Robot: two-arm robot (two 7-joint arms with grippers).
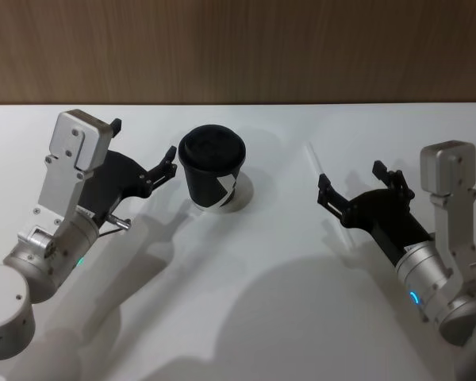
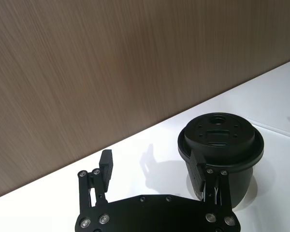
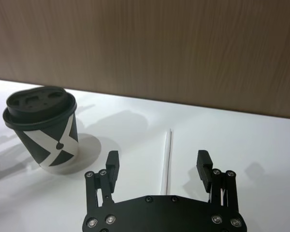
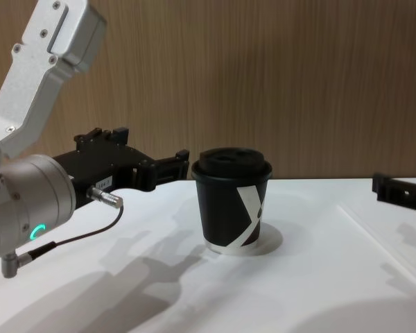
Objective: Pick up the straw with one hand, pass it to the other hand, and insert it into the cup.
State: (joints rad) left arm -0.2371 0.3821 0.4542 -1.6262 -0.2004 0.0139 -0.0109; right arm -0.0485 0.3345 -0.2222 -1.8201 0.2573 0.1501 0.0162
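The white table bears the cup and straw.

Your left arm comes in from the lower left, silver forearm angled up and wrist bent over. The left gripper points forward and inward, fingers spread wide, gripping nothing. Your right arm comes in from the lower right in a mirrored pose. The right gripper points forward and inward, fingers likewise apart and empty. The two grippers sit well apart from each other.
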